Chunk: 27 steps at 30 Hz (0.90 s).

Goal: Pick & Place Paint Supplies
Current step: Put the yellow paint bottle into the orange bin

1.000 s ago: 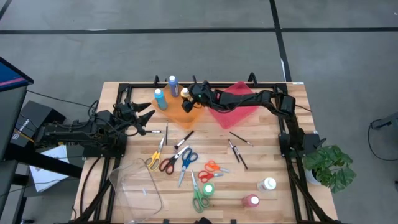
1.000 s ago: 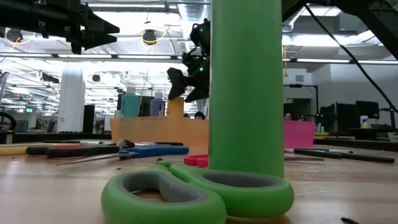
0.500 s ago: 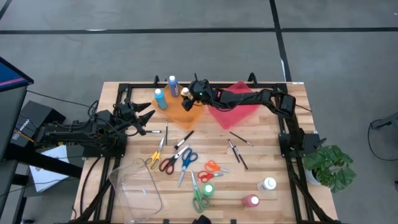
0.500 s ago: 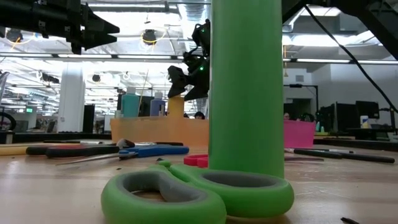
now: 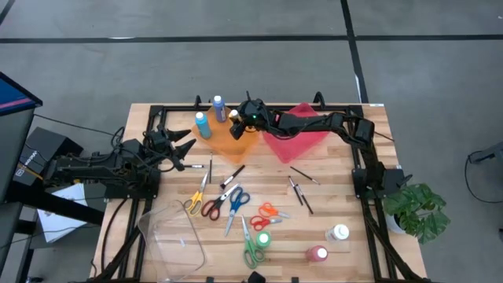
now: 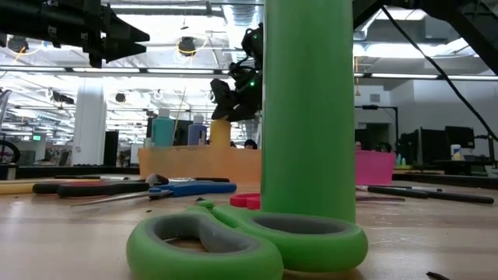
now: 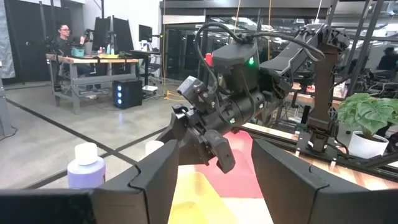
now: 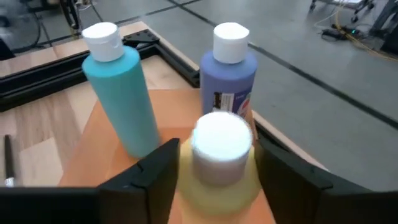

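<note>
- Right gripper [image 5: 236, 126], upper centre of the high view, stands over the orange plastic tray [image 5: 228, 145], fingers parted around the white-capped yellow paint bottle [image 8: 222, 167]; grip unconfirmed.
- Teal paint bottle [image 5: 203, 125] and purple paint bottle [image 5: 218, 108] stand upright just beside it.
- Outstanding on the table: coloured-handled scissors [image 5: 236, 200], thin dark brushes [image 5: 299, 191], green bottle [image 5: 262, 240], white bottle [image 5: 339, 233], pink bottle [image 5: 317, 253].
- Left gripper [image 5: 182, 152] waits at centre left, fingers spread, empty.
</note>
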Tool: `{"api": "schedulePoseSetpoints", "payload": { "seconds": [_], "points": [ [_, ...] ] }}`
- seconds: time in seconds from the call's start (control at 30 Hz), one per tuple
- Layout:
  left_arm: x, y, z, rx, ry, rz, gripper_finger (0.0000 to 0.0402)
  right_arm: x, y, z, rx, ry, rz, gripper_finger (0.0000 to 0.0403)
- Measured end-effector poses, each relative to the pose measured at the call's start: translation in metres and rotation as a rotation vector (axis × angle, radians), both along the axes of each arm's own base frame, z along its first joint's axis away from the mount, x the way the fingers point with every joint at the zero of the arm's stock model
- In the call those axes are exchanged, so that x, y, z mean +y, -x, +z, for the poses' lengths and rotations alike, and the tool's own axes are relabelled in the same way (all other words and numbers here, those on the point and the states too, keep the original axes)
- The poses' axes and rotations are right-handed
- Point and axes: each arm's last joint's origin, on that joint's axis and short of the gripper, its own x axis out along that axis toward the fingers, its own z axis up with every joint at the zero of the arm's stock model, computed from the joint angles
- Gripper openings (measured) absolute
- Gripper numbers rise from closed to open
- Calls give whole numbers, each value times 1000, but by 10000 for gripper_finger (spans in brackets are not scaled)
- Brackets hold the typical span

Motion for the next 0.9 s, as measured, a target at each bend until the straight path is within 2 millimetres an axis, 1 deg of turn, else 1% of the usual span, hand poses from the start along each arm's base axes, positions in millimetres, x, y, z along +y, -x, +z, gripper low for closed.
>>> {"api": "schedulePoseSetpoints", "payload": {
  "seconds": [0.2,0.3,0.4,0.57,0.67,0.77,0.9],
  "points": [
    [0,0,0,4,0,0,200,0,0,0,-1,4,2,132],
    [0,0,0,4,0,0,200,0,0,0,-2,4,4,109],
    [0,0,0,4,0,0,200,0,0,0,-3,4,3,108],
    [0,0,0,4,0,0,200,0,0,0,-11,-1,0,120],
    [0,0,0,4,0,0,200,0,-1,1,-21,-1,0,115],
    [0,0,0,3,0,0,200,-1,-3,5,-28,-1,5,108],
    [0,0,0,3,0,0,200,-5,-5,14,-55,10,3,113]
  ]
}}
